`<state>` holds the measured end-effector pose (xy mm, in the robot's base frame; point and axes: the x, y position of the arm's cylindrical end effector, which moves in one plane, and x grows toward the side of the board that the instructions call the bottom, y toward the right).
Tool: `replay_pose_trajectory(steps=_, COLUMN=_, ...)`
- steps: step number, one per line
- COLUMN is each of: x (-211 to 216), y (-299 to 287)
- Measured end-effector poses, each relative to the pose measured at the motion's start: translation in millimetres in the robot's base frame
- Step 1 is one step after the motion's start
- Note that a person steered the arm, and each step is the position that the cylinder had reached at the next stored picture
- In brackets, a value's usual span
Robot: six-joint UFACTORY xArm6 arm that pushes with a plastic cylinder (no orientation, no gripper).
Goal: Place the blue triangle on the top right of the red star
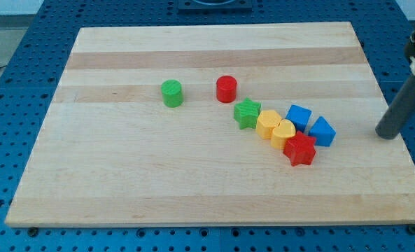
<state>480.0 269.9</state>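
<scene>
My tip (386,135) sits well right of the red star (299,149), clear of every block, touching nothing; there is no pincer here, only a bare rod. The blue triangle (323,131) is just upper right of the star. It looks light, rigid and slide-prone, so push a flat side squarely. No readable writing anywhere.

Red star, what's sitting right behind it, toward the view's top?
Behind the red star, there is a blue cube; the blue triangle sits top right. The cube's lower edge is partly hidden.
</scene>
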Motion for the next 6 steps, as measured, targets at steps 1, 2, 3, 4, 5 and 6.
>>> replay_pose_trajectory(steps=1, x=0.4, y=-21.5)
replay_pose_trajectory(steps=2, x=1.2, y=-49.7)
replay_pose_trajectory(steps=3, x=6.2, y=-69.5)
replay_pose_trajectory(steps=4, x=13.3, y=-84.0)
replay_pose_trajectory(steps=5, x=15.1, y=-89.8)
replay_pose_trajectory(steps=6, x=11.2, y=-66.2)
